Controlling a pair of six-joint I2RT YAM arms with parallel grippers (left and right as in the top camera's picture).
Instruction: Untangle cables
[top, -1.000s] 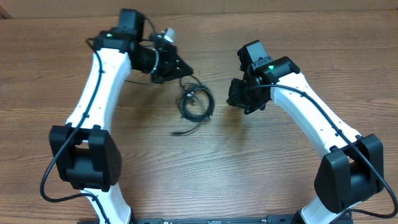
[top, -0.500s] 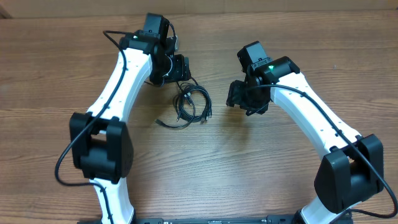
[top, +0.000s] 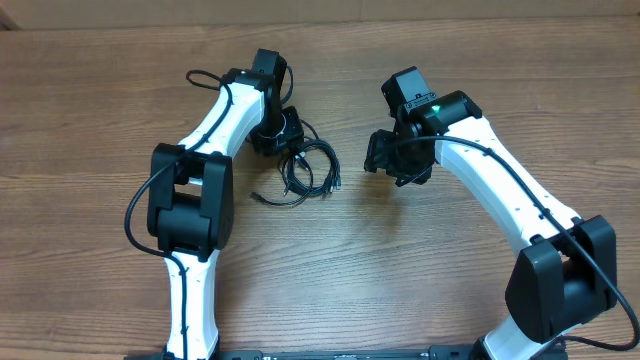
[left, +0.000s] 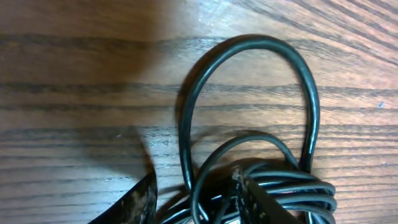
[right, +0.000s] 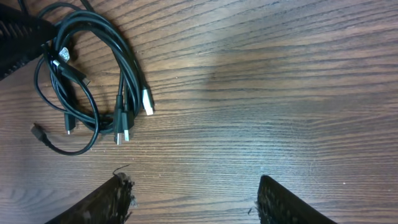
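The cables (top: 308, 170) are found bunched mid-table (top: 380, 265), one plug splayed leftward. The top loop is straddled by the left gripper (top: 286, 140), likely as an anchor, though its clamp cannot be told. The right gripper (right: 199, 205) is held wide open and empty nearby, ready for pulling.

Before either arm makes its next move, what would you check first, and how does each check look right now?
1. Cables lying on the table: ok.
2. Left jaws at the bundle: ok, strands lie between them.
3. Left grip firm: cannot tell.
4. Right jaws open: ok.
5. Right jaws over the cables: not ok, only bare table beneath.
6. Cables untangled: not ok, loops overlap.
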